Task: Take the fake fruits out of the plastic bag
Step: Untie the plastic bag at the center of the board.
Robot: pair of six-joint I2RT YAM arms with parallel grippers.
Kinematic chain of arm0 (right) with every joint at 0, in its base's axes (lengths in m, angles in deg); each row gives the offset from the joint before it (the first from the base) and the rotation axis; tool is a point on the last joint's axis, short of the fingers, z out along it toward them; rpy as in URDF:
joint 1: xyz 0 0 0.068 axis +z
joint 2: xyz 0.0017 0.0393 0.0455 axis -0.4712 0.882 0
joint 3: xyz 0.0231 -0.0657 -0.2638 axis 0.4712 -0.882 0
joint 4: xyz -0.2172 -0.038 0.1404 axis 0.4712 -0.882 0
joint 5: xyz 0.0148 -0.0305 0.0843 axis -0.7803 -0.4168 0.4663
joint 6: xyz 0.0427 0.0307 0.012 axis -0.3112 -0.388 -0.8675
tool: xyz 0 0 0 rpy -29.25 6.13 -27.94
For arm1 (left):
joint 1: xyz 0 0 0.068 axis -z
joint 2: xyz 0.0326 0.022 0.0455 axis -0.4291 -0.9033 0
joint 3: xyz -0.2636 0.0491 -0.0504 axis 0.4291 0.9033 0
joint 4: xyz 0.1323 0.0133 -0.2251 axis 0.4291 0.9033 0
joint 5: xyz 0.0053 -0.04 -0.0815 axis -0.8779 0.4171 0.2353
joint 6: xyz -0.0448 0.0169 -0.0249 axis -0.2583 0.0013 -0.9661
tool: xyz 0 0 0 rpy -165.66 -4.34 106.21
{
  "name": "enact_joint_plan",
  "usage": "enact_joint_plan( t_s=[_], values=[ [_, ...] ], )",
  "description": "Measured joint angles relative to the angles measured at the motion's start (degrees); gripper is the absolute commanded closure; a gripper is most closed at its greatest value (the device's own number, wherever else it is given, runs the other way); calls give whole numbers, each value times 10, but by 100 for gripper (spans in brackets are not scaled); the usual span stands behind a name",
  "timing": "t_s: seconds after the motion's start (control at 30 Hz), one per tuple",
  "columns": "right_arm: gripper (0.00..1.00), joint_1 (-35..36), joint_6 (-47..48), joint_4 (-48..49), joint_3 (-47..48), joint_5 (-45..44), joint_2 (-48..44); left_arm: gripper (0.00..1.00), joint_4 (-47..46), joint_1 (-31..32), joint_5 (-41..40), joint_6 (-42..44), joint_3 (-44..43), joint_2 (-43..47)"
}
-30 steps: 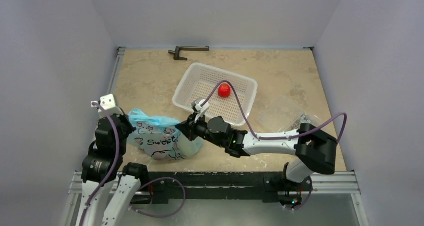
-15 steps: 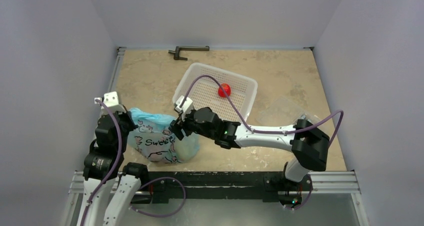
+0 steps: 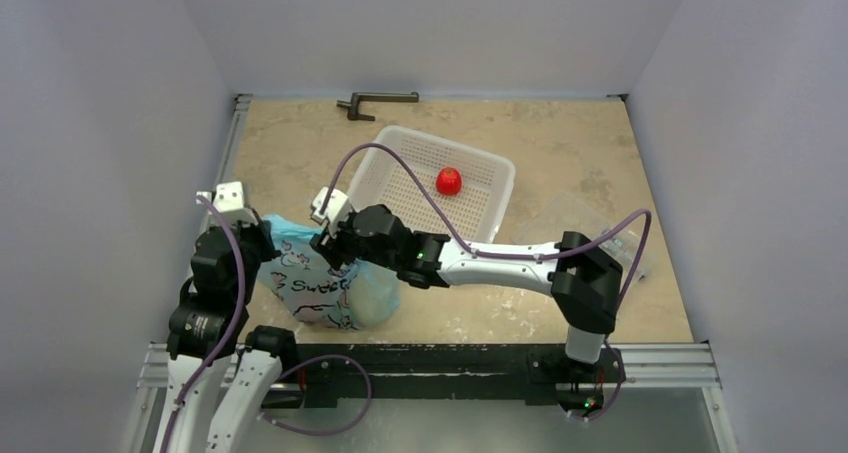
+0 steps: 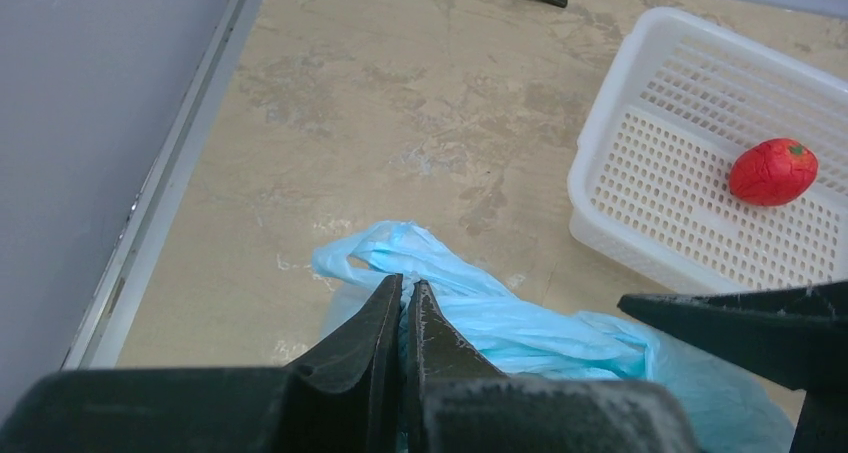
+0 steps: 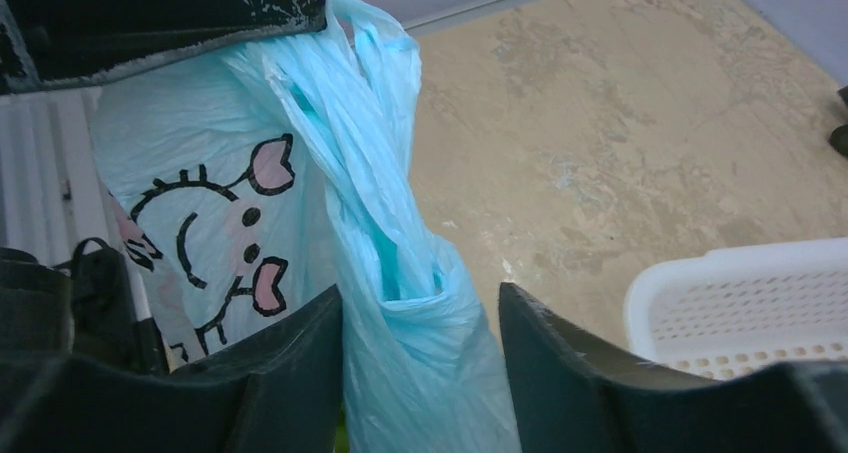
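The light blue plastic bag (image 3: 325,291) with its cartoon print lies at the near left of the table. My left gripper (image 4: 407,285) is shut on a twisted loop of the bag (image 4: 520,318) at its left end, and it shows from above (image 3: 268,241). My right gripper (image 5: 420,298) is open, its jaws on either side of a bunched fold of the bag (image 5: 400,233) without pressing it; from above it (image 3: 325,245) sits over the bag's top. The fake fruits are hidden inside; only a greenish bulge shows through the bag's right end (image 3: 377,295).
A white perforated basket (image 3: 440,135) stands behind the bag with one small red fruit (image 3: 449,180) in it. A clear packet (image 3: 560,218) lies to the right, partly behind my right arm. A dark tool (image 3: 375,101) rests at the far edge.
My right gripper has opened and slid left along the bag to its top, close to the left gripper. The bag has bunched up and shifted slightly. The left gripper keeps its hold.
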Motion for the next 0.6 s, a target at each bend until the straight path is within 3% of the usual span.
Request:
enact_joint_plan(
  t_s=[0.2, 0.43, 0.6],
  values=[
    [98, 1, -18, 13, -13, -15, -3, 100, 5, 0, -58, -10, 0, 3],
    [98, 13, -91, 114, -125, -47, -97, 100, 25, 9, -114, -66, 0, 38],
    [100, -3, -198, 165, -209, -62, -161, 100, 30, 12, -152, -91, 0, 78]
  ],
)
